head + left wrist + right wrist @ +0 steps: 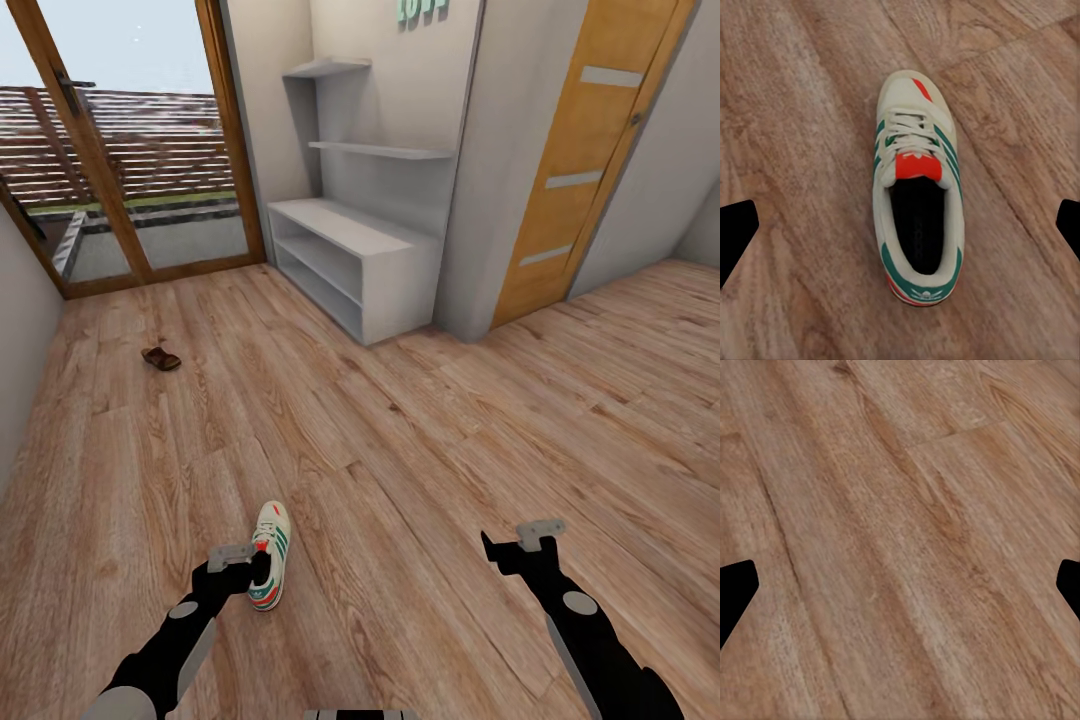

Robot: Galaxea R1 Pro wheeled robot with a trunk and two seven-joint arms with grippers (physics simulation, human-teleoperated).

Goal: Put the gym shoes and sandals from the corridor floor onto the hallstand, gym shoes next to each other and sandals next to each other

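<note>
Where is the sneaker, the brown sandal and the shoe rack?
gym shoe (916, 176), left wrist view, on its red tongue patch.
sandal (161, 358), head view, on its middle.
hallstand (345, 225), head view, on its bench top.

We see two arms clad in glossy black shells, each with a pale grey panel along the forearm and a round grey disc at the wrist joint. The left gripper (243, 562) and right gripper (518, 545) each carry a small flat grey bracket on top of a black body. In the wrist views the fingertips (736, 236) appear as plain black wedges, unmarked. A grey strip of the trunk (360, 714) shows below.
</note>
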